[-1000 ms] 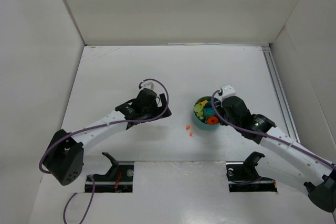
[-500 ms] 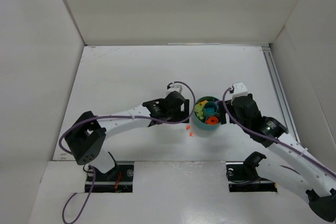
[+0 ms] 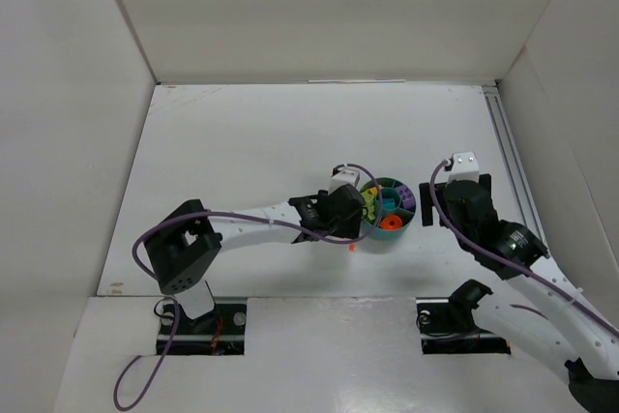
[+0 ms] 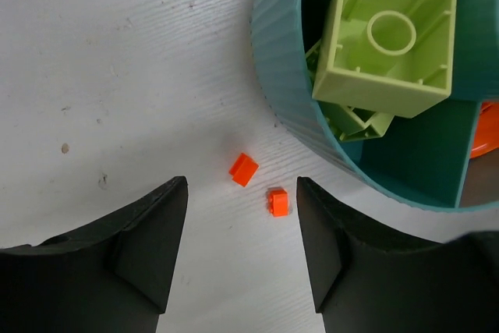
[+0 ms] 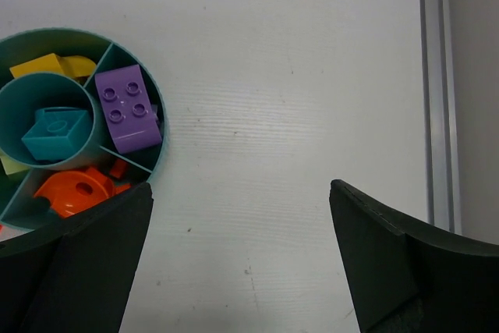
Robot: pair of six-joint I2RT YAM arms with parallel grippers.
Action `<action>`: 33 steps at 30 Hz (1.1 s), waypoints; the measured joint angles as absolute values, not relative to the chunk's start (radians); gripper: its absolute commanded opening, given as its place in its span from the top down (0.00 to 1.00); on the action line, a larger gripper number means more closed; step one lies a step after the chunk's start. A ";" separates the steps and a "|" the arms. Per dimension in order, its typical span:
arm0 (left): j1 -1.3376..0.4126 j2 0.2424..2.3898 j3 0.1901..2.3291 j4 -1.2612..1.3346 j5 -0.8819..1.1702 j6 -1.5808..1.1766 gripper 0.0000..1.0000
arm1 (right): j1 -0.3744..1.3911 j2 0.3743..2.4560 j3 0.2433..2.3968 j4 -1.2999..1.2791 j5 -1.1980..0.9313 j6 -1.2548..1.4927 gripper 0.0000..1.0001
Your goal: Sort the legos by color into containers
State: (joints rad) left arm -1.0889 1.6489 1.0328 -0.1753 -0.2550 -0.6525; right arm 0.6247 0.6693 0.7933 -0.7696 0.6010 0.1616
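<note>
Two orange bits loose on the table (image 4: 117,60), the left bit (image 4: 244,169) and the right bit (image 4: 278,201), close together but not touching. Both just outside the dish (image 4: 274,76) wall, clear of it. Both also in the gap of the left gripper (image 4: 242,220), with one dark finger (image 4: 140,255) on either side of the pair. Jaws about half open and closing, gripping nothing. Cannot tell from the wrist view whether the fingertips touch the table.

Inside the dish, sorted by colour:
- A lime brick (image 4: 386,44) in the wedge nearest the left gripper, tilted, hollow side up, resting on more lime pieces.
- A teal brick (image 5: 56,132) in the centre cup.
- A purple brick (image 5: 129,111) in the wedge on the right gripper's side, studs up.
- Yellow pieces (image 5: 47,65) in the wedge next to the purple one.
- A round orange piece (image 5: 74,193) with smaller orange bits in the wedge on the purple brick's other side.

Right gripper (image 5: 240,216) to the right of the dish, over bare table, near the rail (image 5: 437,91) at the table's edge. Jaws wide apart, nothing between them.
</note>
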 measured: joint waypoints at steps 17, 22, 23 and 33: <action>-1.119 1.705 1.014 -0.110 -0.303 -0.667 0.58 | 0.622 0.703 0.809 -0.786 0.622 0.161 0.00; -1.131 1.742 1.014 -0.121 -0.331 -0.678 0.62 | 0.619 0.703 0.809 -0.786 0.622 0.161 0.00; -1.134 1.747 1.014 -0.123 -0.336 -0.682 0.62 | 0.617 0.703 0.809 -0.786 0.622 0.161 0.00; -1.143 1.755 1.014 -0.125 -0.356 -0.690 0.66 | 0.615 0.696 0.809 -0.786 0.622 0.161 0.00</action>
